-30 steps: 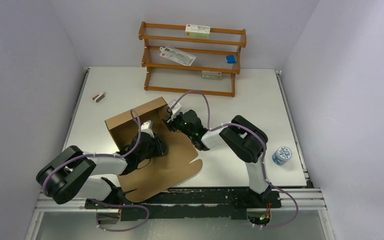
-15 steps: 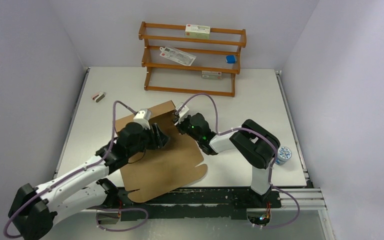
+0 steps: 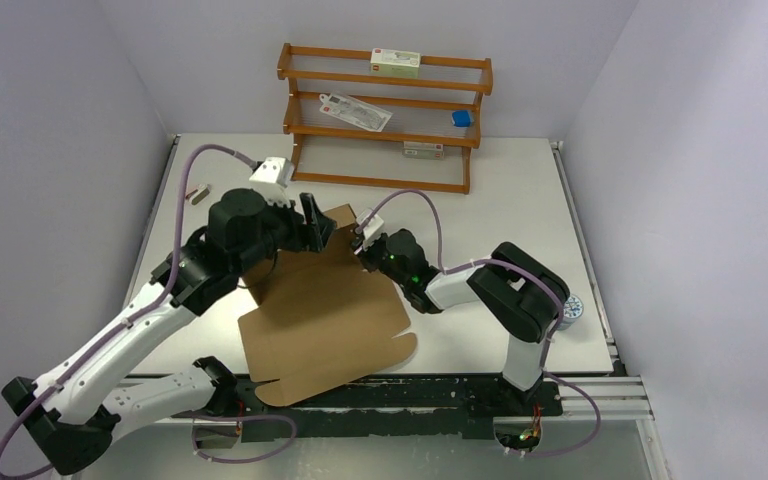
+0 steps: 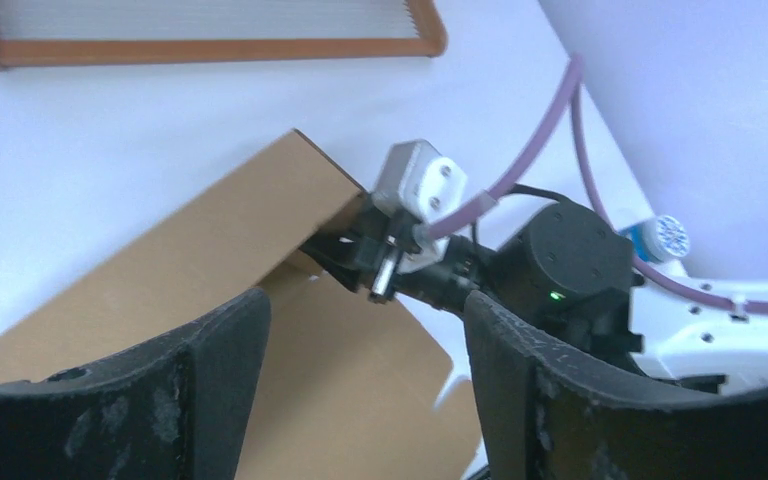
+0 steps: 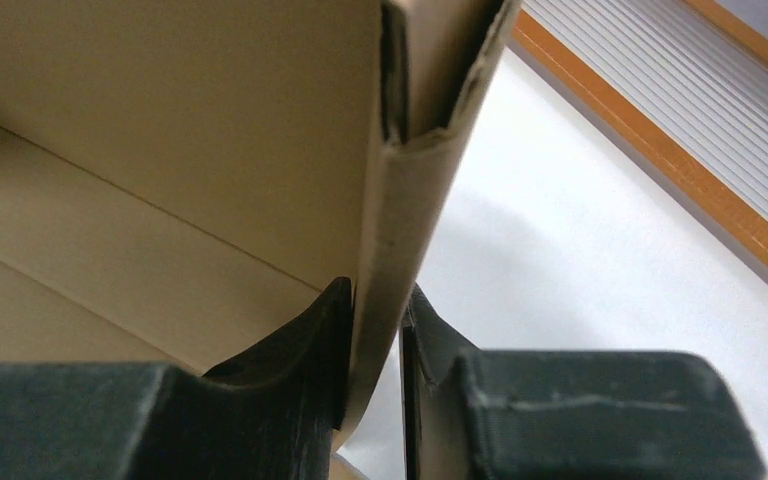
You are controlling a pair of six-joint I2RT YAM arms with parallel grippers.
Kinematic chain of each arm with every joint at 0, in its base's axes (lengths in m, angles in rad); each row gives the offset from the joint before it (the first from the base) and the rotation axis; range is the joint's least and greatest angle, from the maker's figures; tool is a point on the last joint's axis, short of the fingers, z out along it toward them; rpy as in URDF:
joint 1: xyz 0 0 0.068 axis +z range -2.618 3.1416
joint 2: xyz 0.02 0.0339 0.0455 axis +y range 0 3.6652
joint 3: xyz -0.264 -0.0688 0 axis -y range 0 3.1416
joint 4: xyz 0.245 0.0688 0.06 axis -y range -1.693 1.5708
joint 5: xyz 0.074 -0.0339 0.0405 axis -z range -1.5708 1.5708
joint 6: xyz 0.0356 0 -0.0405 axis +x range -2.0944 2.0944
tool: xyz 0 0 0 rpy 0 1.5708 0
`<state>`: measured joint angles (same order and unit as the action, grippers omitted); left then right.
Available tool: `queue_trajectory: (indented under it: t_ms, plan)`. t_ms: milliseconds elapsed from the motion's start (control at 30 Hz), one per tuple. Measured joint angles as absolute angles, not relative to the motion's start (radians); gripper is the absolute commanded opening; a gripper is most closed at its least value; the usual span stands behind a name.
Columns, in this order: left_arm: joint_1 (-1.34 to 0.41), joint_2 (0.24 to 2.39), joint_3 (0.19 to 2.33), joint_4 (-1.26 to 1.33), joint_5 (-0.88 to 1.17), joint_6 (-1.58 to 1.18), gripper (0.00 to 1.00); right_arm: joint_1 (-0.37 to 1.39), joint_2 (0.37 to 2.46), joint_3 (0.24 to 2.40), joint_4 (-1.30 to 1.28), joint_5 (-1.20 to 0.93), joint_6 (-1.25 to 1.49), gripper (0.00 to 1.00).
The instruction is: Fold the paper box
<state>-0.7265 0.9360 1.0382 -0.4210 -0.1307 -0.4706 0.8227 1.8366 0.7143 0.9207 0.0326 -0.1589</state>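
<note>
Okay, box point(image 3: 325, 310) lies on the surface point(image 3: 500, 200) between the two arms, left of centre. Most of it is a flat sheet running toward the near edge, and only the far wall is raised. The right hand point(image 5: 375, 320) is closed on that wall at its right corner, cardboard pinched between both fingers point(image 5: 300, 330). The left hand point(image 4: 365, 390) hangs over the far-left part of the box, jaws wide apart and holding nothing.

Risks, as a judgement: the right grip bites only a thin edge near a ragged corner, so a small pull could slip it off and let the wall drop flat. Nothing pins the flat panel, so a push on the wall could slide the whole sheet instead of creasing it. The two hands are near each other, and a left approach off the fold line could knock the right hand or crumple the flap.

On views: the right wrist view alone shows the pinch and the frayed corner, which the top view hides under the wrist. The left wrist view confirms its own jaws are empty and shows the right hand at the flap's corner. Only the top view shows how much sheet is unfolded; the rack point(image 3: 385, 115) well behind shows in all three views.
</note>
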Motion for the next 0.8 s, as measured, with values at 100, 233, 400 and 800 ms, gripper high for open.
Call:
queue_trajectory:
  t_ms: [100, 233, 400, 800]
  plan:
    - [-0.699, 0.995, 1.096, -0.447, -0.157, -0.429, 0.79, 0.82, 1.826, 0.709, 0.919, 0.019, -0.159, 0.22]
    - [-0.59, 1.119, 1.16, -0.449, -0.122, -0.387, 0.79, 0.815, 1.818, 0.704, 0.915, 0.004, -0.159, 0.22]
    - [-0.514, 1.285, 1.234, -0.479, -0.07, -0.344, 0.79, 0.811, 1.813, 0.704, 0.914, -0.016, -0.159, 0.22]
    - [-0.505, 1.523, 1.365, -0.51, 0.047, -0.247, 0.75, 0.806, 1.813, 0.678, 0.958, -0.027, -0.13, 0.21]
